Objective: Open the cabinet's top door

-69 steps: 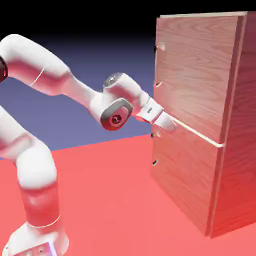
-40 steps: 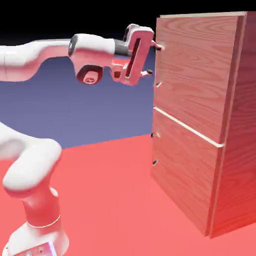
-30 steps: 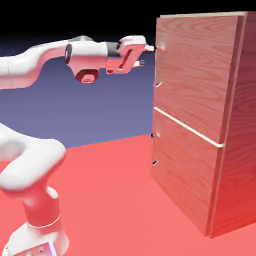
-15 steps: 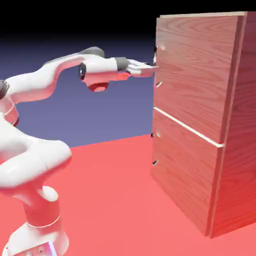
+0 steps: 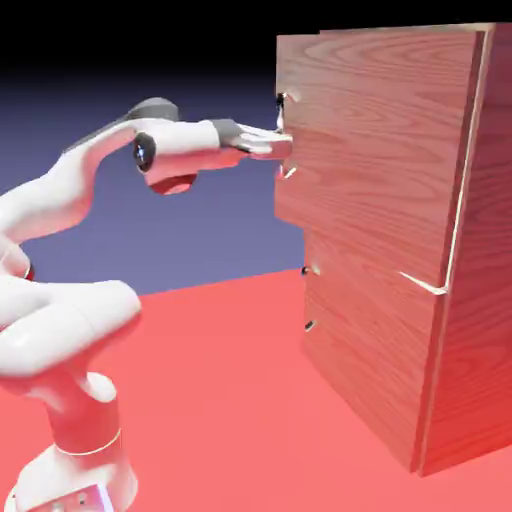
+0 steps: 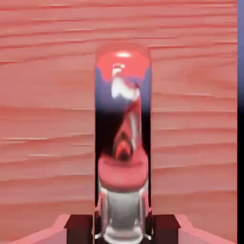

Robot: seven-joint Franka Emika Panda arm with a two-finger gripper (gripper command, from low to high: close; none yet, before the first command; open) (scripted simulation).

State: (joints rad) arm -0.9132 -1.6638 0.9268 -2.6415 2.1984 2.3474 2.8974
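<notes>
Exterior view: the table is bright red and flat, and behind it the room's back wall is blue-violet, going black at the top. The robot's white arm comes from the exterior view's left, over the table. The big brown wood cabinet stands at the exterior view's right. Its top door is a little open, with its handle side sticking out past the bottom door. The bottom door is closed and has its own handle. The tool is squeezed narrow on the top door's shiny metal handle. In the hand view, wood fills most of the space behind the handle.
</notes>
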